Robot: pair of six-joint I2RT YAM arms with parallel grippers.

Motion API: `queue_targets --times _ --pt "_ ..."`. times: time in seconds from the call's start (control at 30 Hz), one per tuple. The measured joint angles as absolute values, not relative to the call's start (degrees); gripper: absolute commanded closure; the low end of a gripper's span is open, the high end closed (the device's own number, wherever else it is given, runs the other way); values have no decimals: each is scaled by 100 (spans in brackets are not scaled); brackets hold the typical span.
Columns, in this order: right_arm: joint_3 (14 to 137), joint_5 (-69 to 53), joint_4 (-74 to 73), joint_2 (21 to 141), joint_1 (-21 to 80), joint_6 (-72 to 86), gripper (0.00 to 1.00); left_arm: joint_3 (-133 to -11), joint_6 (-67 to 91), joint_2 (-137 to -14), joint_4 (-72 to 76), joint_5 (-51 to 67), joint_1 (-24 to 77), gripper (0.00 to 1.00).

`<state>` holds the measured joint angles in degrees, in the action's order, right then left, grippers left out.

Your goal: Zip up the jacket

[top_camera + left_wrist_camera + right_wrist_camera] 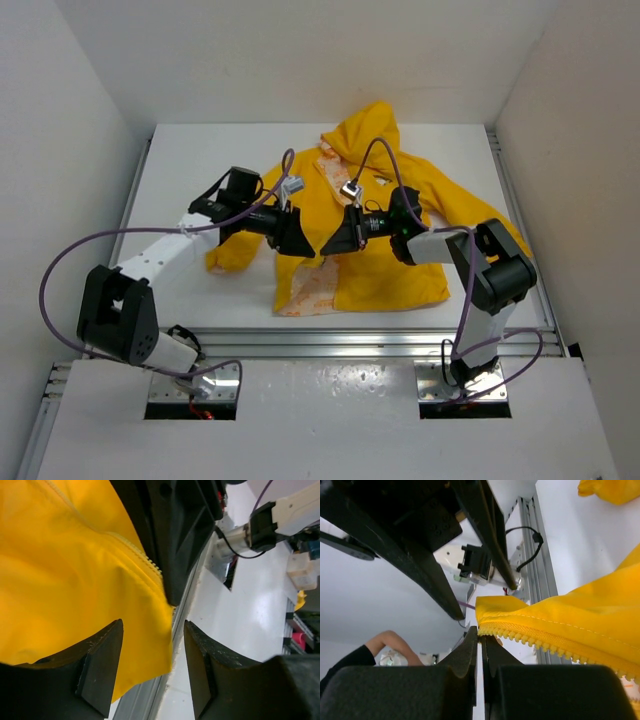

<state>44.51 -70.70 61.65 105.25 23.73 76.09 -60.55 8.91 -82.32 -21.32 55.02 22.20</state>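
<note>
The yellow jacket [385, 265] lies on the white table [190, 170], hood at the far side, its front open and the patterned lining [310, 290] showing at the hem. Both grippers meet over the lower front. My right gripper [332, 243] [481, 632] is shut on the end of one zipper edge [545, 641], holding that edge lifted with its teeth showing. My left gripper [303, 238] [153, 625] stands open. A corner of that same front edge hangs between its fingers [102, 670], nearer the left one and not pinched. That edge's zipper teeth [142, 560] run above.
An aluminium rail [380, 340] borders the table's near edge, just below the jacket's hem. White walls close in the left, right and far sides. Purple cables [60, 270] loop off both arms. A person's arm [380, 645] shows beyond the table in the right wrist view.
</note>
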Motion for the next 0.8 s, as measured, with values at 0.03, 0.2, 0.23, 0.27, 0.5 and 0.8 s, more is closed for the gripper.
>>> queue_targets --times 0.03,0.2,0.23,0.27,0.5,0.8 --pt "4451 -7122 6082 10514 2375 7542 100 -6173 703 -8305 -2316 5463 2217 43" --pt "4451 -7341 5542 10328 2379 7065 100 -6525 -19 -8532 -3068 5389 2233 41" --pt "4451 -7365 5450 10283 2381 6984 100 -6549 -108 -8554 -3164 5376 2246 40" --pt "4451 -7380 5349 10245 2383 6895 100 -6567 -209 -8573 -3269 5367 2283 40" --pt "4451 -7373 5022 10224 2392 6665 100 -6615 -471 -8632 -3551 5568 2473 33" --pt "4451 -7078 5422 10224 2399 7199 100 -6045 427 -8307 -2565 5725 2473 40"
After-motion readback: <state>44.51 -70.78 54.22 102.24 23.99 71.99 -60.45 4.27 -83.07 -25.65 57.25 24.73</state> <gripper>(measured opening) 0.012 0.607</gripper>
